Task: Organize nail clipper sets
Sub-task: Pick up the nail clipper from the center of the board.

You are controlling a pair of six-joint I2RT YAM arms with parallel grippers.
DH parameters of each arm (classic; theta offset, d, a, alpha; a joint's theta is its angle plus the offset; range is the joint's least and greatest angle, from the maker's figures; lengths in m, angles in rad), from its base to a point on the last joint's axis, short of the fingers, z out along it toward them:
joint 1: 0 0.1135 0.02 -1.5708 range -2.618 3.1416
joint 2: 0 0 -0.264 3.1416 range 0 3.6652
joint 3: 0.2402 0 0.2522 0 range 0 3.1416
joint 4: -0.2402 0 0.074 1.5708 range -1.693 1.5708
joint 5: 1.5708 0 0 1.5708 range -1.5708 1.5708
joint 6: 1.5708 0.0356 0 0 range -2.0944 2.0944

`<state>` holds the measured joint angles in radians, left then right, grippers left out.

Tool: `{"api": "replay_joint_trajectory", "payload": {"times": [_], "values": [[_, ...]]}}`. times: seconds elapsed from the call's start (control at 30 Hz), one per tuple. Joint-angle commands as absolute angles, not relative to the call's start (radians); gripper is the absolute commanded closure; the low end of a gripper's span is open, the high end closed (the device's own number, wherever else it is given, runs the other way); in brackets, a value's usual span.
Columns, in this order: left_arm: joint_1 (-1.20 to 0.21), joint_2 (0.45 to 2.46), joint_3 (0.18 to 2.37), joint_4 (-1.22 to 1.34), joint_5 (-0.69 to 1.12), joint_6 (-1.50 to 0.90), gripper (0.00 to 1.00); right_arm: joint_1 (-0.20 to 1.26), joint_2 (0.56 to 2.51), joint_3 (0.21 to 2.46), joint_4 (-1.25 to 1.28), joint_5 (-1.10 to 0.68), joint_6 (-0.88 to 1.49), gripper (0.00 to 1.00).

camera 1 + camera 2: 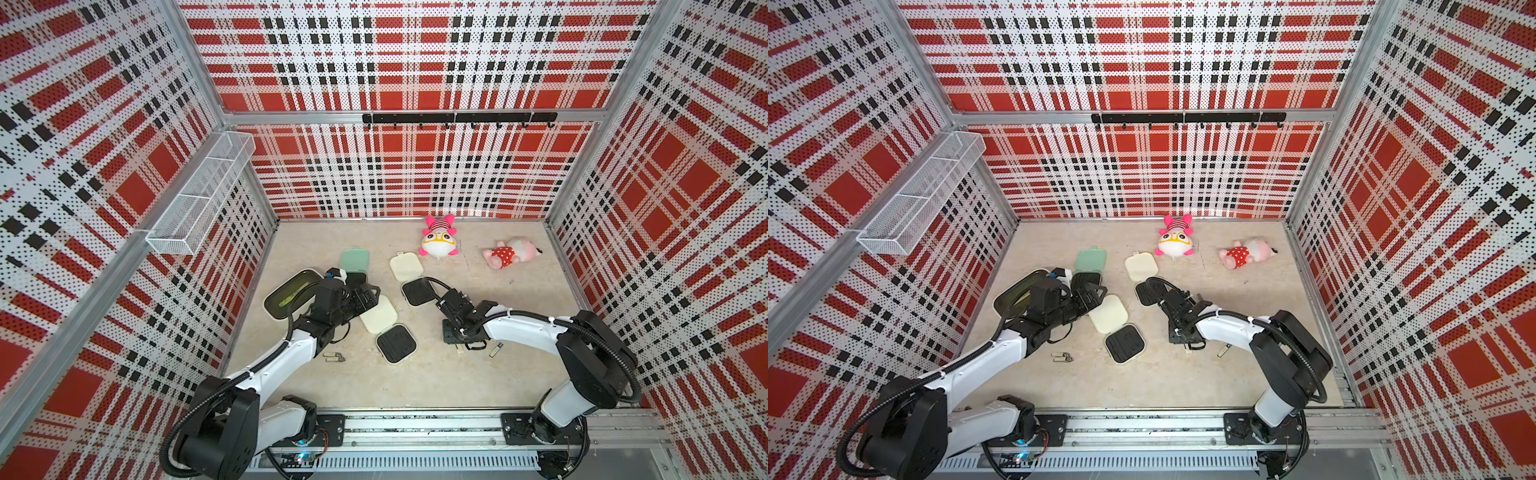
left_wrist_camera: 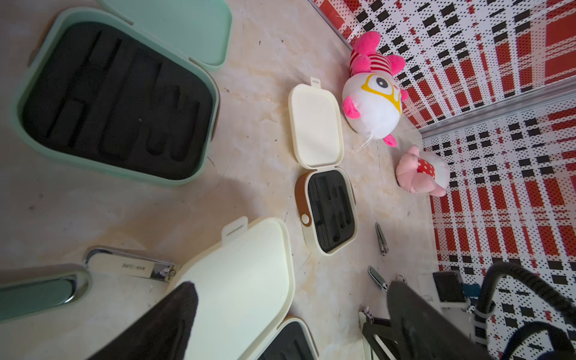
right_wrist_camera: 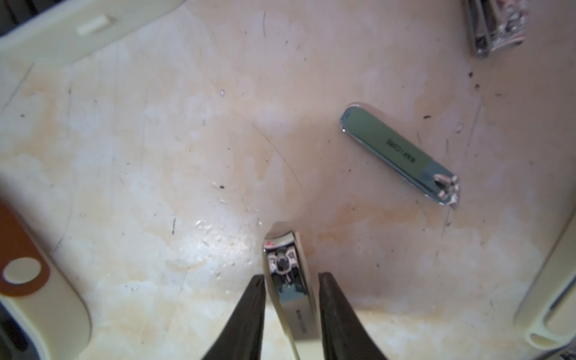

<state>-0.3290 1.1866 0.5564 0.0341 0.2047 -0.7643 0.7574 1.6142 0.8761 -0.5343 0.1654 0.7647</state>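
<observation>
Jaws of right gripper (image 3: pixel 291 276) narrow, pinching silver clipper (image 3: pixel 290 302) that lies on table (image 3: pixel 156 156). Second clipper (image 3: pixel 399 152) loose nearby. Left gripper (image 2: pixel 291 285) spread wide, holding nothing, over cream case lid (image 2: pixel 249 280).

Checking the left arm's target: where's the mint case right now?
In a top view the mint case lies open on the table's left half, between the bin and a cream case, its base partly under the left gripper.

Robot lab cell: plaid perforated walls (image 1: pixel 415 54), alu frame (image 1: pixel 291 118), base rail (image 1: pixel 415 428).
</observation>
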Motion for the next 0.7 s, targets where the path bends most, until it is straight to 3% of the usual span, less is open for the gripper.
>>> {"api": "replay_joint_trajectory", "payload": {"times": [0.0, 0.2, 0.67], "values": [[-0.333, 1.181, 0.548, -0.008, 0.199, -0.737, 0.01, 0.763, 1.62, 0.885, -0.551, 0.176, 0.761, 0.69], [-0.333, 1.196, 0.554, -0.054, 0.195, -0.715, 0.02, 0.763, 1.611, 0.874, -0.532, 0.156, 0.751, 0.82], [-0.433, 1.206, 0.525, -0.165, 0.215, -0.709, 0.01, 0.779, 1.582, 0.905, -0.556, 0.168, 0.715, 0.88]]}}
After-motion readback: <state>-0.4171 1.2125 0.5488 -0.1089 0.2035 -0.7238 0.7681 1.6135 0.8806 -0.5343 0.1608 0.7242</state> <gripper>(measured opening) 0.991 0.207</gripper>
